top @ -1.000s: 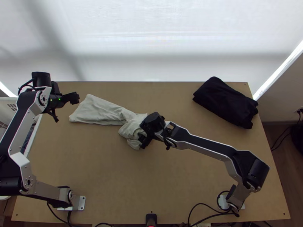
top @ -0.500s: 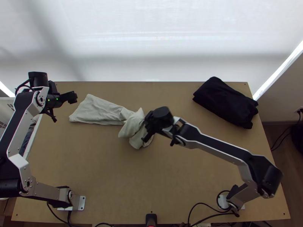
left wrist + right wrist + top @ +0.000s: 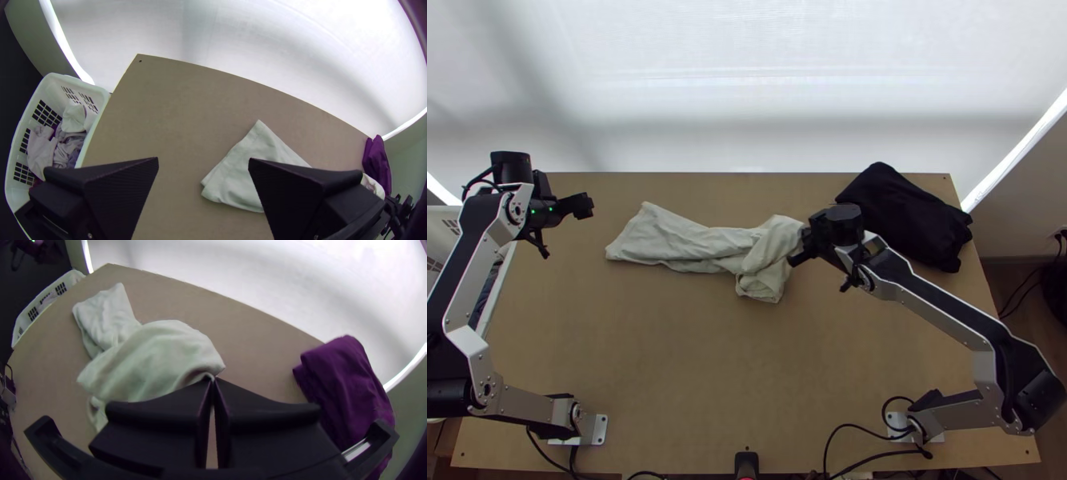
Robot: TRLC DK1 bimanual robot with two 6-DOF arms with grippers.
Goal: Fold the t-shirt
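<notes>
wooden table, bunched pale t-shirt, white backdrop behind, basket beside

A robot workstation in a room, lab or home I can't tell — two robot arms mounted on a wooden table, cables at the lower edge, wood-look floor and a wall socket at far right.

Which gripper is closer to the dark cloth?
Right. In the top view, the right gripper, pinching the pale t-shirt, is just left of the dark cloth; the left gripper is open at the far left of the table.
</notes>
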